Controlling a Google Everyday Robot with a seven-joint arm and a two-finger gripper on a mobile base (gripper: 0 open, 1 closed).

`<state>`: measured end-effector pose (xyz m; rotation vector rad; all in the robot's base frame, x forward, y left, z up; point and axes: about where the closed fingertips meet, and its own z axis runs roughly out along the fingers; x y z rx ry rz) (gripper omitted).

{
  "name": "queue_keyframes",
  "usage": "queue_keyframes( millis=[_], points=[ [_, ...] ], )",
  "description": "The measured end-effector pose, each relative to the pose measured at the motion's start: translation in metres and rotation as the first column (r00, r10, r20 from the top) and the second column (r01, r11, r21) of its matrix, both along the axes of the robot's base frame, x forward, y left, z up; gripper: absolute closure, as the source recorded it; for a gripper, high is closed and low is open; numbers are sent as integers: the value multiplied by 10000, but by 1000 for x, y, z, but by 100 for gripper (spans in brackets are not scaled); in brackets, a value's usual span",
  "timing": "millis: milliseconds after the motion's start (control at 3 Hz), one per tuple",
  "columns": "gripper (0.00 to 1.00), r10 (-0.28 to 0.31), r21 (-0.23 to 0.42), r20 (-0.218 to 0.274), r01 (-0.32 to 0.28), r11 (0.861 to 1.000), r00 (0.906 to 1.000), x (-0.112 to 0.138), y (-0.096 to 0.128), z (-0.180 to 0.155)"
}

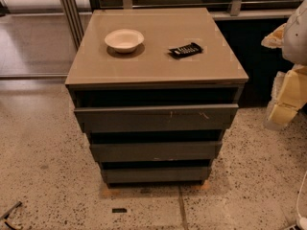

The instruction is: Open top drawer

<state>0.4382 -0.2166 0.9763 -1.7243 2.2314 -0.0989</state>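
The top drawer (156,118), a wide dark grey flat front with no handle and small pale scratches right of centre, sits mid-frame just under the tan square cabinet top (158,68), with a dark gap above it. On that top rest a white round bowl (124,40) and a flat black rectangular object (185,50). The pale yellow gripper (286,99) hangs at the right edge, apart from the cabinet and seemingly cut off; I cannot tell whether it is wide or narrow.
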Motion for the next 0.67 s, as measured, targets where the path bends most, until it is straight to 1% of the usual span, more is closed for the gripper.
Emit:
queue_keyframes(
  millis=[333,667],
  points=[
    [0,0,0,1,0,10000,10000,0,0,0],
    [0,130,292,468,-144,9995,9988,7,3,-10]
  ],
)
